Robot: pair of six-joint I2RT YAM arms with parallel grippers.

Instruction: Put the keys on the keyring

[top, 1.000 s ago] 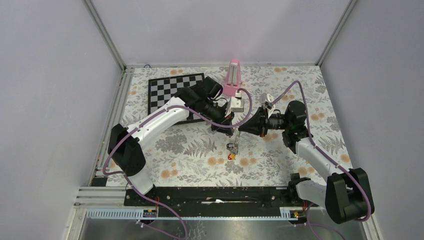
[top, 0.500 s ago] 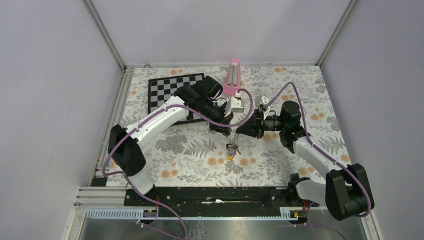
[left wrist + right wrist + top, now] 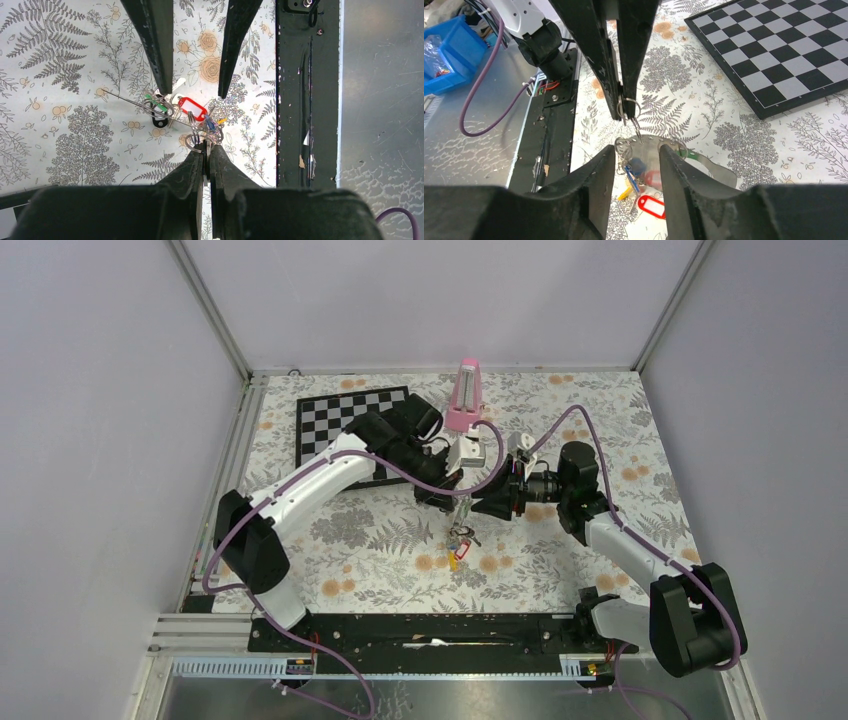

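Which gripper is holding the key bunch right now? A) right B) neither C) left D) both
C: the left gripper is shut on a small ring at the top of the key bunch, which hangs below it. The right gripper stands open on either side of the bunch, not clamping it.

Overhead, two wrist views; shared keys (image 3: 459,547)

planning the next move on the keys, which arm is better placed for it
Right, probably: the right pincer stands open and empty beside the keys, while the left pincer is shut on a small ring of the bunch, busy holding it.
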